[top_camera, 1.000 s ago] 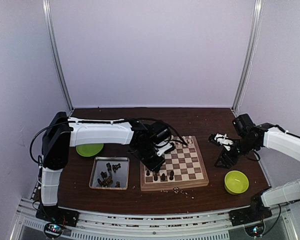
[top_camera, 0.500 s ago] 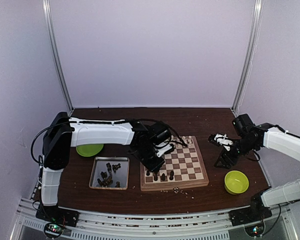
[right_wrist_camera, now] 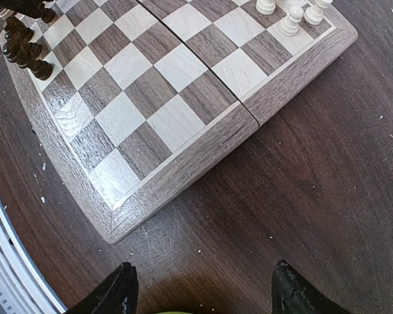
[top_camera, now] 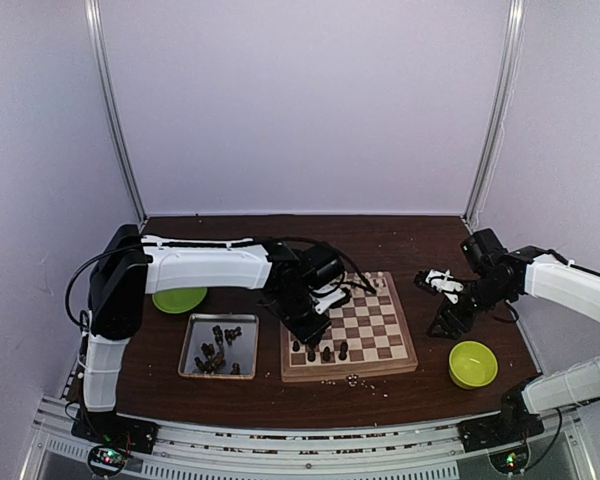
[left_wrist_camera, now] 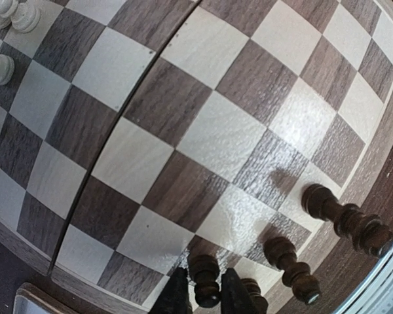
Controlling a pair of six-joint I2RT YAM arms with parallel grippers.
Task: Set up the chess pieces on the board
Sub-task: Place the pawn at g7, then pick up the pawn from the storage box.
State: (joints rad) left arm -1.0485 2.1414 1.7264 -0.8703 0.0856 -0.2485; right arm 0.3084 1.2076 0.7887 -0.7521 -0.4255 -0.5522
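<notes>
The board lies mid-table. Several dark chess pieces stand along its near edge, and more lie in the tray. My left gripper hangs low over the board's near left corner. In the left wrist view its fingertips flank an upright dark chess piece very closely; whether they still press it is unclear. Three more dark pieces stand to its right. My right gripper is open over bare table right of the board, its fingers wide apart and empty.
Pale cream chessmen stand at the board's far edge, also seen as cream chessmen. A green bowl sits near the right gripper and a green plate behind the tray. Crumbs dot the table's front.
The left gripper's fingers have eased slightly apart around the dark piece. The right arm has shifted a little towards the board.
</notes>
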